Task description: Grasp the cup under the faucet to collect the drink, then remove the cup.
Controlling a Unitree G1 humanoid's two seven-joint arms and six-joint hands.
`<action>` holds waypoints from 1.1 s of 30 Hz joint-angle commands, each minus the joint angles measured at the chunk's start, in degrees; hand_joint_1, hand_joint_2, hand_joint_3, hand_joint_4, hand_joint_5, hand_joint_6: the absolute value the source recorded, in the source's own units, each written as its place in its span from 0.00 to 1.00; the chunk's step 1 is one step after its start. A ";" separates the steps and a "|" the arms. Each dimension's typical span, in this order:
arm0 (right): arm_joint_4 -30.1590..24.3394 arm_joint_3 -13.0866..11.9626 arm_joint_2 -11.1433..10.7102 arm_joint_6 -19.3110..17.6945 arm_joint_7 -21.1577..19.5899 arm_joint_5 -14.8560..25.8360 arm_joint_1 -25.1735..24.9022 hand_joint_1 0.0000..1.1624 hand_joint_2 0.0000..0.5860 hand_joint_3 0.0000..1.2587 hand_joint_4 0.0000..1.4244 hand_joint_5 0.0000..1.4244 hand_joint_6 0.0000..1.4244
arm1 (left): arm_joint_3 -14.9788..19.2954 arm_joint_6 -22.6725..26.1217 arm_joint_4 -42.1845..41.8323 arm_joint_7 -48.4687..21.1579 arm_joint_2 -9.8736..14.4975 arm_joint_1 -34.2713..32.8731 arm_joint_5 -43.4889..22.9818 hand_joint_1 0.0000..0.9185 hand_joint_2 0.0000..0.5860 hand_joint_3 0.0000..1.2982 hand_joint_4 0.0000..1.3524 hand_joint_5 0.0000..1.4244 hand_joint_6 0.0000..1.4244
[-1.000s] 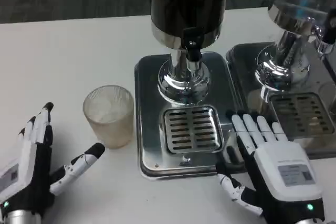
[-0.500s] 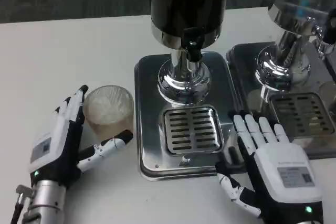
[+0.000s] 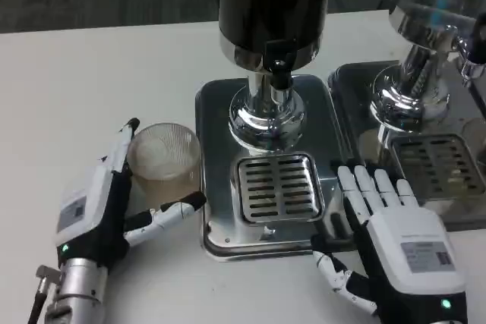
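Observation:
A clear ribbed cup (image 3: 164, 160) stands upright on the white table, just left of the steel drip tray (image 3: 216, 111). My left hand (image 3: 106, 199) is around it: fingers along its left side, thumb under its front right. Contact looks close but I cannot tell whether the grip is firm. The black faucet (image 3: 278, 66) hangs from the dark dispenser (image 3: 273, 5) above the slotted grate (image 3: 279, 186), which is bare. My right hand (image 3: 395, 237) lies flat with fingers spread at the tray's right edge, holding nothing.
A second chrome dispenser (image 3: 425, 43) with its own drip tray (image 3: 437, 161) stands at the right. The white table (image 3: 91, 81) stretches open to the left and back.
My left hand has moved right and forward from the table's front left until it wraps the cup. The cup has shifted slightly right. The right hand has stayed put.

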 commanded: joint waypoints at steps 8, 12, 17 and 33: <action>-0.80 -0.13 0.11 0.16 1.17 0.52 0.15 0.21 0.75 0.02 0.00 0.00 0.00 | -1.68 -3.36 4.02 4.31 -0.70 -2.58 0.29 0.47 0.13 0.11 0.30 0.46 0.62; -0.93 -0.62 0.18 0.17 1.27 1.04 0.19 0.22 0.75 0.02 0.00 0.00 0.00 | -2.60 -3.59 4.76 6.62 -0.59 -3.23 1.11 0.57 0.15 0.37 0.52 0.63 0.78; -0.39 -0.70 0.29 0.03 1.06 1.47 -0.17 0.22 0.74 0.03 0.00 0.00 0.00 | -3.33 -3.48 4.88 11.08 -0.66 -3.32 2.05 0.60 0.10 0.43 0.55 0.66 0.82; 0.13 -0.60 0.07 0.03 1.17 2.04 -0.94 0.22 0.73 0.03 0.00 0.00 0.00 | -4.85 -3.08 1.82 22.34 -0.68 -3.94 5.80 0.65 0.08 0.43 0.53 0.65 0.79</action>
